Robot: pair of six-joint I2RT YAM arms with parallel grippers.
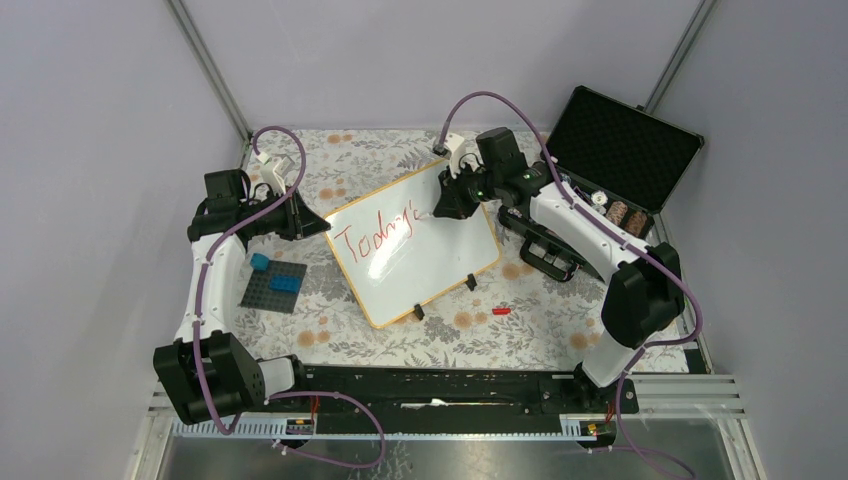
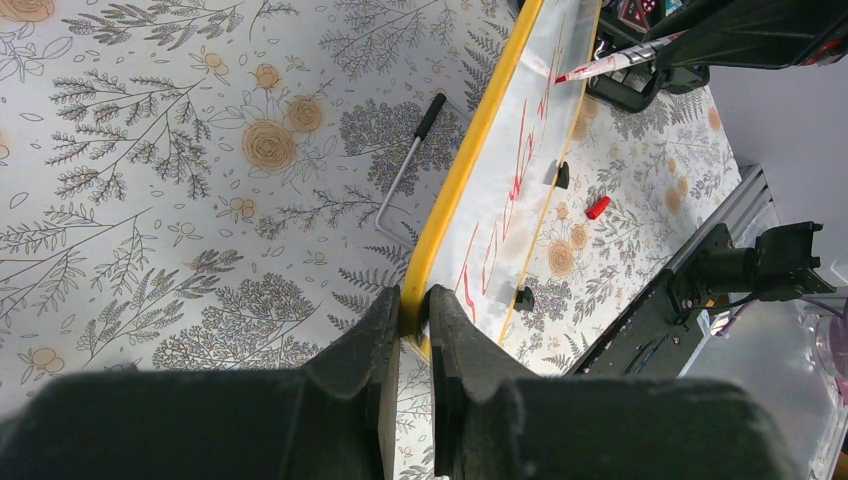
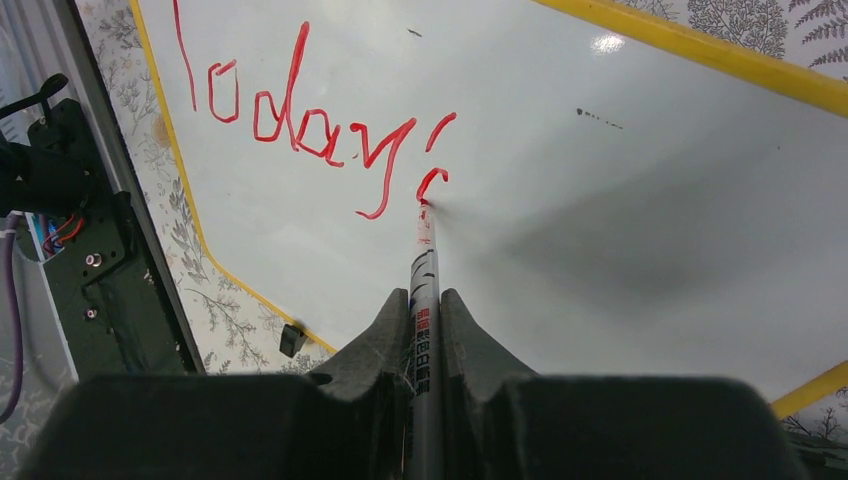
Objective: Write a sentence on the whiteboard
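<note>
The whiteboard (image 1: 440, 265) lies tilted at the table's middle, white with a yellow rim (image 2: 470, 160). The sentence (image 1: 375, 238) so reads "Today'" in red (image 3: 300, 125), with a small curved stroke begun after the apostrophe. My left gripper (image 1: 318, 224) is shut on the board's left rim, which sits pinched between its jaws in the left wrist view (image 2: 412, 300). My right gripper (image 1: 445, 207) is shut on a silver marker (image 3: 424, 290). The marker's red tip touches the board at the end of that last stroke.
An open black foam-lined case (image 1: 620, 150) stands at the back right. A dark baseplate with blue bricks (image 1: 275, 285) lies left of the board. A red cap (image 1: 501, 311) lies near its front edge. A thin metal rod (image 2: 405, 160) rests beyond the rim.
</note>
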